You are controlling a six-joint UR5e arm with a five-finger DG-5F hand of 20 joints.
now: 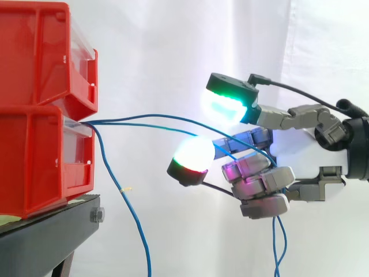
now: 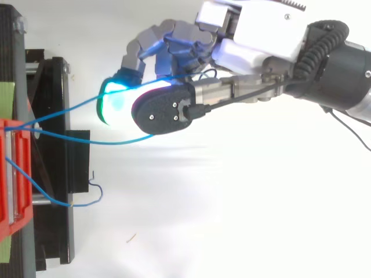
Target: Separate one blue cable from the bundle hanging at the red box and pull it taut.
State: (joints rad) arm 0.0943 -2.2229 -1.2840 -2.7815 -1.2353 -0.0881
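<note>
Hand [image 1: 265,184] clenched round two blue cables [image 2: 116,143], at 3 o'clock from red bins [image 1: 34,144], third cable [image 1: 134,219] hanging toward 6 o'clock.

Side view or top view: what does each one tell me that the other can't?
Side view alone gives heights: two red bins stacked on a black stand, one blue strand drooping beside the stand. Top view alone gives sideways spread: two strands fan apart from the bins toward the hand. Both show the hand's fingers curled round blue cables.
</note>
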